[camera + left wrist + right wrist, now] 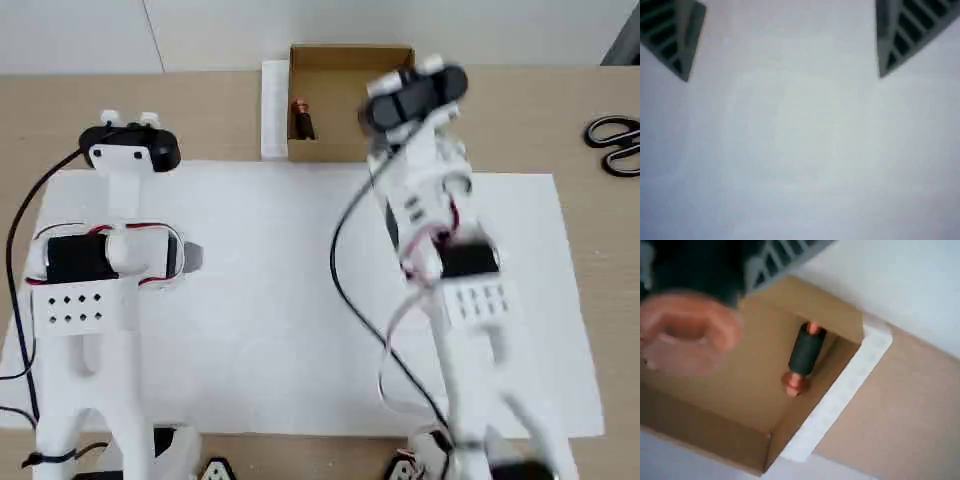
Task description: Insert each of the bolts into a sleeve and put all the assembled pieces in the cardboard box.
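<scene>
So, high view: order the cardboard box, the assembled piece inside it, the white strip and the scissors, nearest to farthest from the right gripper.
1. cardboard box: directly under the right gripper.
2. assembled piece: in the box's left side.
3. white strip: outside, along the box's left wall.
4. scissors: far right of the table.

Black scissors (pixel 612 143) on wooden table (pixel 560 110) — beside white sheet (pixel 270 300)
</scene>
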